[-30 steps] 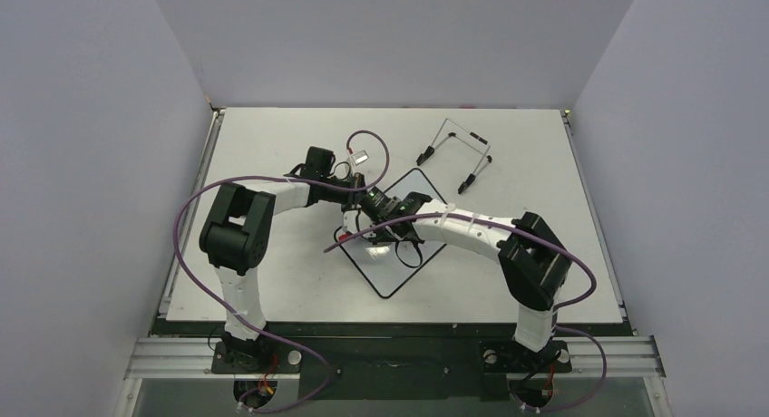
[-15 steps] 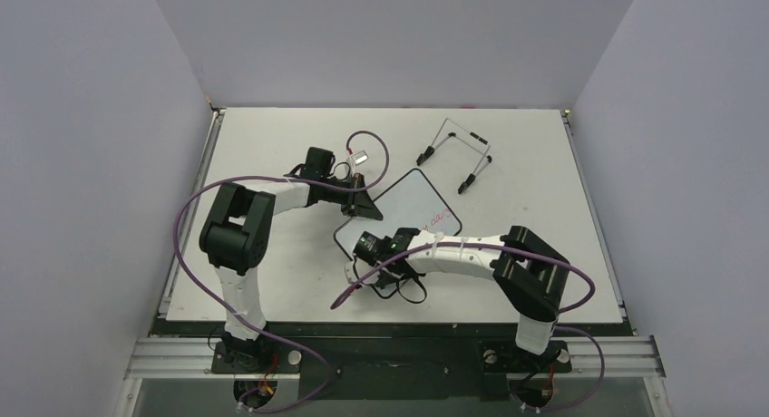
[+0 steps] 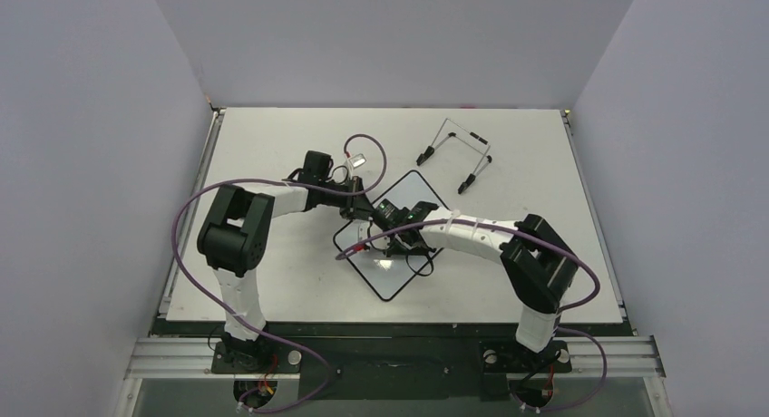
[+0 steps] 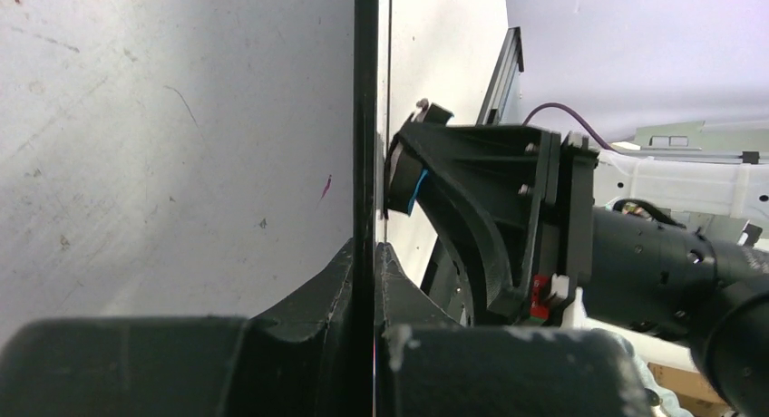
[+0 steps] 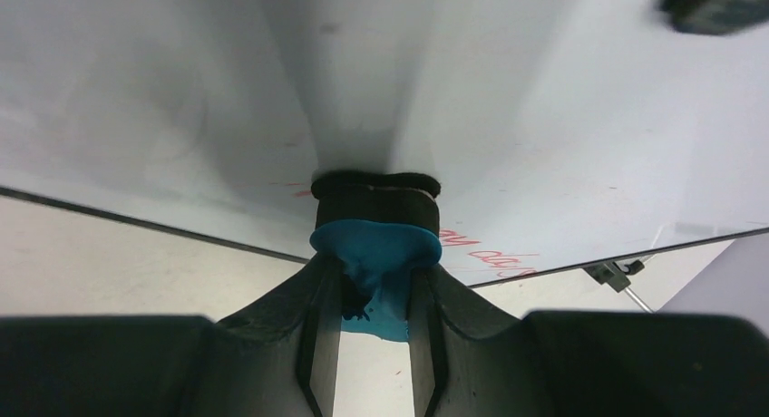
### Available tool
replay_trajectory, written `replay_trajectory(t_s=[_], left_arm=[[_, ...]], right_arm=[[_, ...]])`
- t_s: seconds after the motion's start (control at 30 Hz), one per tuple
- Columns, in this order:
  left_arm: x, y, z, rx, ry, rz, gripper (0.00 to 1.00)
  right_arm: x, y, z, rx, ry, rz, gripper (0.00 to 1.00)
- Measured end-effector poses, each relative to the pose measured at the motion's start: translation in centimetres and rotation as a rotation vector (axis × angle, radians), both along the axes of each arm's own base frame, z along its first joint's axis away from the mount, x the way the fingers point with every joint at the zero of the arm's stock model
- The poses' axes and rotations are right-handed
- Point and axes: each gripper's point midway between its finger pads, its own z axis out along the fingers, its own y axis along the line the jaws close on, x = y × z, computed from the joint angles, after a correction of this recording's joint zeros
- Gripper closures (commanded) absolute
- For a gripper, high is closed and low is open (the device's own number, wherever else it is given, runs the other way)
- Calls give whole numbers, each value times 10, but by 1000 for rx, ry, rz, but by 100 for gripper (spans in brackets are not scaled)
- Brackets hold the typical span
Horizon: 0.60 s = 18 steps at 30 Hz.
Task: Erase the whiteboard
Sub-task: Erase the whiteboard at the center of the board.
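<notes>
- One whiteboard [image 3: 392, 277] at the middle of the table [image 3: 272, 145].
- Left pincer [image 4: 372, 250] clamps its 10 o'clock rim.
- Right pincer [image 5: 374, 283] squeezes a blue eraser [image 5: 376, 243] against the board.
- Wire stand [image 3: 467, 183] at the board's 1 o'clock.

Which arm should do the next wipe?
Right. The right gripper holds the eraser against the whiteboard, with red writing just beside it. The left gripper is clamped on the board's edge, steadying it.
</notes>
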Motion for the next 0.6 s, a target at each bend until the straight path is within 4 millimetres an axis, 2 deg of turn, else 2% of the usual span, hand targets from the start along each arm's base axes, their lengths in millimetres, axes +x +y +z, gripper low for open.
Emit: replay_trajectory(t_s=[0.17,0.27,0.4,0.5,0.6], left_arm=[[-5,2,-1,-8,9,16,100],[-7,4,1,-9,1,26,100],[-8,7,5,0,-17,54,100],[-5,7,7,1,-31,73,100],[-5,7,7,1,-31,80,100]], right_arm=[[-38,11,-10,-38,26,115,100],[-52,18,-11,-47,41,160,100],[-46,16,-12,7,80,115,100],[-32,8,-10,56,88,56,100],[-26,0,-10,83,90,34,100]])
